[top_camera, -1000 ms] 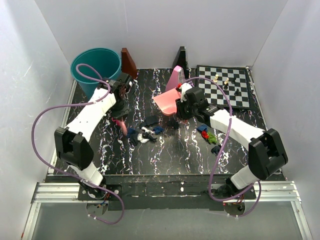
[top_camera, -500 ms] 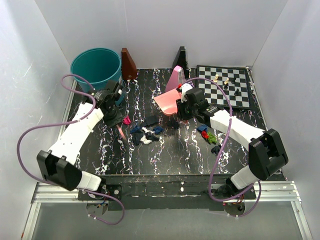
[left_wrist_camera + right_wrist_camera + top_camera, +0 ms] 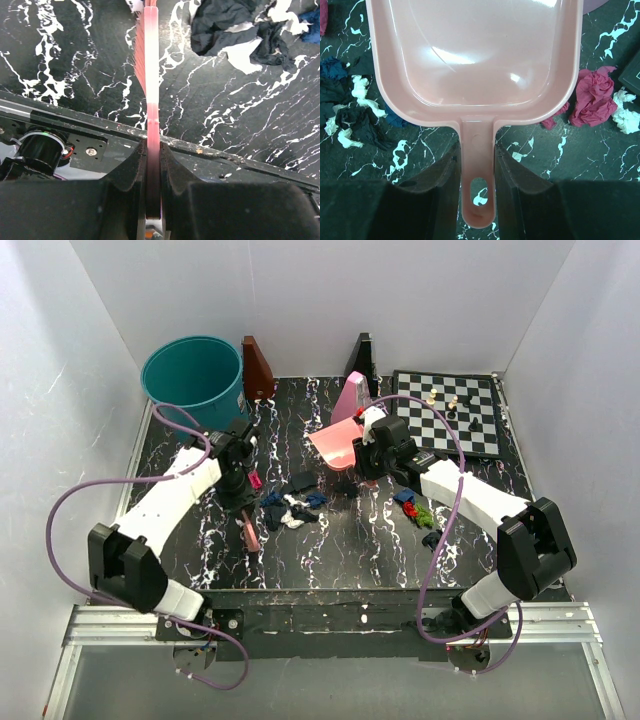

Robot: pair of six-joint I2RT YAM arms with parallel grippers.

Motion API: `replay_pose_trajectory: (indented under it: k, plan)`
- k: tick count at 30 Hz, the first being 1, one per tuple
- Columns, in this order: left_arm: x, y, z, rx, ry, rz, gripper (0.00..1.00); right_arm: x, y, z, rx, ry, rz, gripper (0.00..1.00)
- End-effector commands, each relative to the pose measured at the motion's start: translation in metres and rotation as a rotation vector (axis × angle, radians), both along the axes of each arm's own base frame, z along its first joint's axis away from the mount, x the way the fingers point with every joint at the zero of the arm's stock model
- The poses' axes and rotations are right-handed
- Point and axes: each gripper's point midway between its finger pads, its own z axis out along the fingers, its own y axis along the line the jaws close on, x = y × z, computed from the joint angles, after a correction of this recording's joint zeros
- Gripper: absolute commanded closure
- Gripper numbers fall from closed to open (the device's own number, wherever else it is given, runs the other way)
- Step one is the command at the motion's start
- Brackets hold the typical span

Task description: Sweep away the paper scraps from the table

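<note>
My left gripper (image 3: pixel 242 498) (image 3: pixel 152 150) is shut on a thin pink brush (image 3: pixel 249 530) (image 3: pixel 151 75) that points toward the table's front edge. Dark blue and white paper scraps (image 3: pixel 290 506) (image 3: pixel 235 32) lie just right of the brush, with a magenta wad (image 3: pixel 255 480) beside the gripper. My right gripper (image 3: pixel 355 458) (image 3: pixel 477 155) is shut on the handle of the pink dustpan (image 3: pixel 335 443) (image 3: pixel 475 55), held low over the black veined table (image 3: pixel 340 550). More scraps (image 3: pixel 415 508), blue, red and green, lie under the right arm. Magenta wads (image 3: pixel 592 97) lie right of the pan.
A teal bin (image 3: pixel 192 375) stands at the back left. A chessboard (image 3: pixel 455 425) with small pieces lies at the back right. Brown (image 3: pixel 257 367), black (image 3: pixel 362 355) and pink (image 3: pixel 350 395) wedges stand along the back. The front rail (image 3: pixel 75 135) is close below the brush.
My left arm swung out to the left, then back right and nearer, so the brush now reaches toward the front edge. The scrap pile shifted slightly. The right arm and dustpan stayed put.
</note>
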Motion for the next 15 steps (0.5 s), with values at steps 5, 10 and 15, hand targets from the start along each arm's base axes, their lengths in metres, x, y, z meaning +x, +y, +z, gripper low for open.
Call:
replay_pose_trajectory:
  k: [5, 10, 15]
  plan:
    - [0.015, -0.035, 0.002, -0.012, 0.146, -0.05, 1.0, 0.007, 0.005, 0.022, 0.03, -0.076, 0.007, 0.82]
    - [0.032, -0.059, 0.03, -0.124, 0.08, -0.106, 1.0, 0.007, 0.002, 0.025, 0.026, -0.09, 0.0, 0.82]
    - [0.024, -0.057, 0.061, -0.171, 0.01, -0.183, 1.0, 0.004, 0.002, 0.032, 0.049, -0.104, 0.003, 0.82]
